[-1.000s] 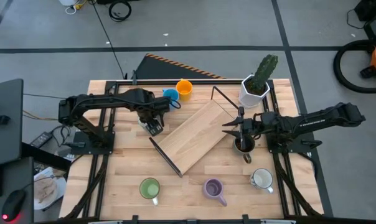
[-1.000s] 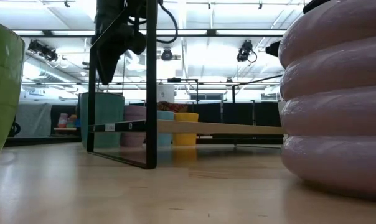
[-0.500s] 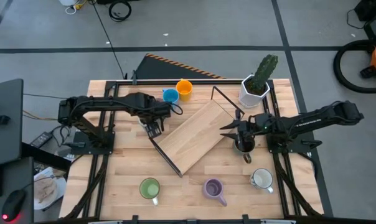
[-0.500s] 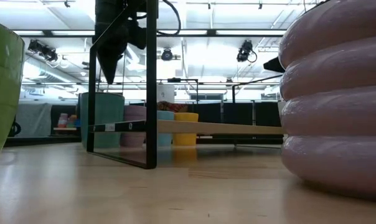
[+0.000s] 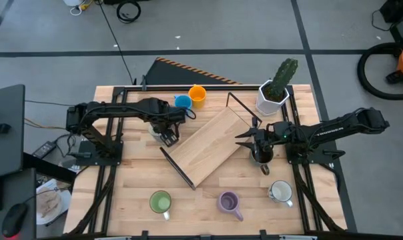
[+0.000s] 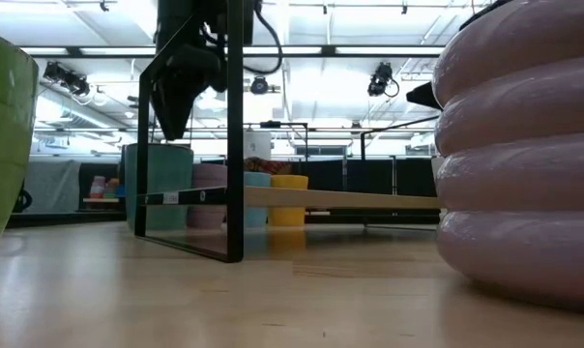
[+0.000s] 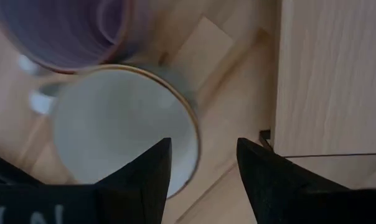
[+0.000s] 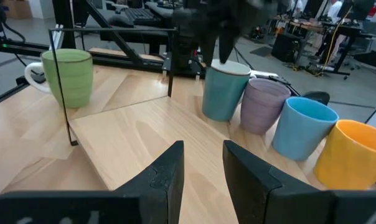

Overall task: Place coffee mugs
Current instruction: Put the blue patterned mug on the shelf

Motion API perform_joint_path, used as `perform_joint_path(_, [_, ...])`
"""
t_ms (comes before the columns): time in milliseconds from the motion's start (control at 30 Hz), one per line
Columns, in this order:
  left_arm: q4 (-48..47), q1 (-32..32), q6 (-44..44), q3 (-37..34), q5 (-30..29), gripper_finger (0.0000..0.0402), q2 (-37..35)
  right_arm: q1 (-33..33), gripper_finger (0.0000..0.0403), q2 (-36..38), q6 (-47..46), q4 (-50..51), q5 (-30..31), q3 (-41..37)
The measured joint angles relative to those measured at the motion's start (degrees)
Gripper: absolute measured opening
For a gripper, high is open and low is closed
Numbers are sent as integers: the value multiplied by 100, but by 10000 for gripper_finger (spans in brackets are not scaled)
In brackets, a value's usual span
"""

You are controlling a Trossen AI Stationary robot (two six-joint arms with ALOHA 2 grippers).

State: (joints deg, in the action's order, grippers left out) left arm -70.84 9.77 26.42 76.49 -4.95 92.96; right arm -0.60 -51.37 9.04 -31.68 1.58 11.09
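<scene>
The left wrist view shows the white-lined teal mug [image 7: 122, 134] from above, its rim lying directly ahead of the left gripper [image 7: 203, 165], whose fingers stand apart, holding nothing; a lilac mug [image 7: 70, 28] touches it on the side away from the wooden board [image 7: 331, 74]. High view hides the lilac mug and most of the teal one under the left arm. Beside the board's other end, the right gripper [image 5: 249, 139] hangs over the dark brown mug [image 5: 261, 157], fingers narrowly apart. Cactus pot [image 5: 272, 98] stands near.
</scene>
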Motion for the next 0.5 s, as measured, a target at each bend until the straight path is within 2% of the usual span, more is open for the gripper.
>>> perform_joint_path(333, [-137, -24, 151, -4, 72, 187, 585, 0, 117, -22, 12, -4, -13, -2])
perform_joint_path(500, [-154, -25, 152, -4, 76, 170, 747, 0, 117, -22, 19, -9, -13, -2])
